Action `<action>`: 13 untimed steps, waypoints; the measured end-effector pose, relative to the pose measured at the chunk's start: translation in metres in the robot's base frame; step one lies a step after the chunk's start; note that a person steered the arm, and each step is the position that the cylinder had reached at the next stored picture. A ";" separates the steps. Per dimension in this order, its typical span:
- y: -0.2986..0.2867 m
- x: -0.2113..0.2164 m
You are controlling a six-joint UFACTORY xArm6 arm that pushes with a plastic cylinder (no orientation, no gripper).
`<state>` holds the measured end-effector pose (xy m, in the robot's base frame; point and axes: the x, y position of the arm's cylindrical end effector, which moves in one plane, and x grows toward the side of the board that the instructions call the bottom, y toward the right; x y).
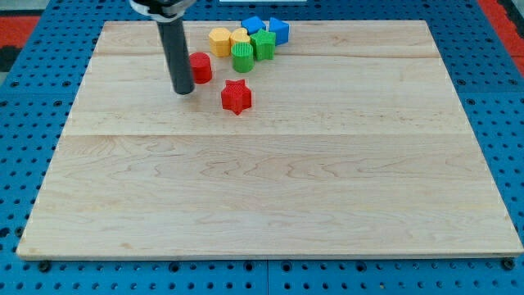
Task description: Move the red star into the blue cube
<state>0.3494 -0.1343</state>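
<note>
The red star (236, 97) lies on the wooden board (270, 197), in the upper middle. The blue cube (279, 30) stands near the view's top, to the upper right of the star, at the back of a cluster of blocks. My tip (182, 91) rests on the board to the left of the red star, about a block's width away from it. The tip is just below and left of a red cylinder (201, 67), close to it.
A cluster sits at the view's top: a yellow block (220, 41), a second yellow block (240, 37), a green cylinder (243, 57), a green star-like block (263, 44) and a second blue block (253, 25). Blue pegboard (33, 98) surrounds the board.
</note>
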 end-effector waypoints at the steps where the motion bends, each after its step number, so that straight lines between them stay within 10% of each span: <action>1: 0.033 -0.040; 5: 0.071 0.100; 6: 0.136 0.080; 8: 0.040 -0.019; 10: 0.014 0.008; 13: -0.009 -0.078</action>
<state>0.2712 -0.1435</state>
